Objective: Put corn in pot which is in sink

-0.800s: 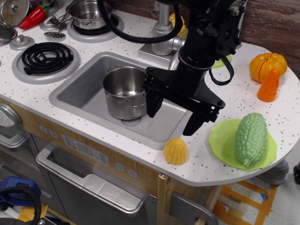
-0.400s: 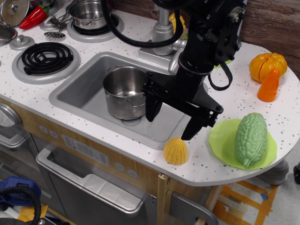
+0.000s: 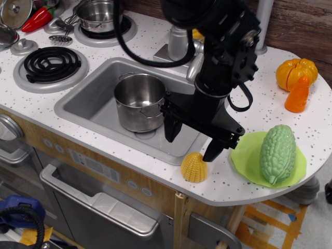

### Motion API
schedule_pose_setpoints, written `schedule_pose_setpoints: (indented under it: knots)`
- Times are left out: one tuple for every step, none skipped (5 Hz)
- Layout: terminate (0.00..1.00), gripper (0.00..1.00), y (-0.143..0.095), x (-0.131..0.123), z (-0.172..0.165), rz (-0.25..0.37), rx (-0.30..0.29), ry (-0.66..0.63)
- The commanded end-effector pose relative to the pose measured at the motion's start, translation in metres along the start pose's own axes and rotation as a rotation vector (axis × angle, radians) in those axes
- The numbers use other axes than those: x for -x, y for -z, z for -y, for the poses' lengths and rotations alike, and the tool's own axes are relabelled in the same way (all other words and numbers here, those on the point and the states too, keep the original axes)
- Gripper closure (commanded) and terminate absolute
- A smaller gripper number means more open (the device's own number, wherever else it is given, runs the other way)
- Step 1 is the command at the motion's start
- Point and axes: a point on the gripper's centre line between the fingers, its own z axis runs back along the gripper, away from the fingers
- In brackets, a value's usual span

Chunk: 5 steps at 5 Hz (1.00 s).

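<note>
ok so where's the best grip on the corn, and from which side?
Probably from above, fingers closing across the ribbed flanks. The corn sits flat-side down on the counter near the front edge, dome up, free all round; low on the dome gives the widest, least slippery hold. The open gripper hangs just behind it, one fingertip close to its top, so it must shift forward first.

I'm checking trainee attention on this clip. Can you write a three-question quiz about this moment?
1. True or false: the corn already lies inside the pot.
2. What sits on the green plate? A) pumpkin B) green gourd C) corn
3. Is the tool open or shut?

Key:
1. False; the corn is on the counter at the sink's front right corner.
2. B
3. Open, holding nothing.
</note>
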Motion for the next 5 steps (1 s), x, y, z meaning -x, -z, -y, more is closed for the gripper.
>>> schedule_pose_setpoints:
  knots:
    - [0.0, 0.0, 0.006, -0.005, 0.006, 0.051, 0.044, -0.017]
    - [0.0, 0.0, 0.011, -0.004, 0.01, 0.06, 0.076, -0.028]
    - [0.0, 0.0, 0.015, -0.001, 0.013, 0.064, 0.077, -0.042]
    - [0.0, 0.0, 0.018, 0.001, 0.015, 0.061, 0.077, -0.059]
    - [0.0, 1.0, 0.022, 0.003, 0.015, 0.069, 0.08, -0.068]
